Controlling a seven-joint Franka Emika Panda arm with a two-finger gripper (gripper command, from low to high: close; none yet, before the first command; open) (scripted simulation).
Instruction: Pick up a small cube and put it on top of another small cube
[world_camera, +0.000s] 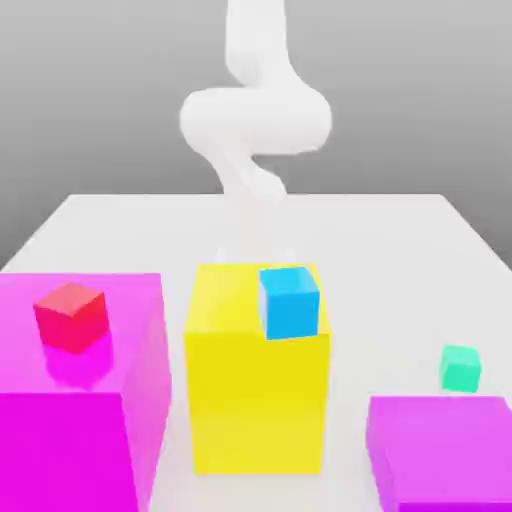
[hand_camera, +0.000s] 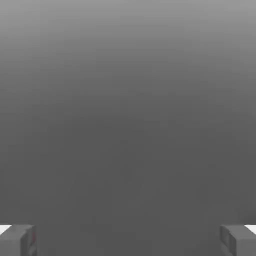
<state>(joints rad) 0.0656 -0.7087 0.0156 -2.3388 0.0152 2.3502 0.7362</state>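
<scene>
Fingers spread wide on the two-finger gripper (hand_camera: 128, 240), nothing between them, just grey haze ahead. On the white table (world_camera: 400, 250), the small blue cube (world_camera: 290, 302) sits atop the tall yellow block (world_camera: 257, 390). Small red cube (world_camera: 71, 316) rests on the big magenta block (world_camera: 75, 420); small green cube (world_camera: 460, 368) sits beside the purple block (world_camera: 445, 455).

Tool (hand_camera: 128, 242) fingers wide apart, nothing between; table (world_camera: 400, 260) crowded by yellow block (world_camera: 257, 400), magenta blocks (world_camera: 80, 400).

A small blue cube (world_camera: 290, 302) sits upright on a yellow block's (world_camera: 240, 380) top, at its front right corner.
</scene>
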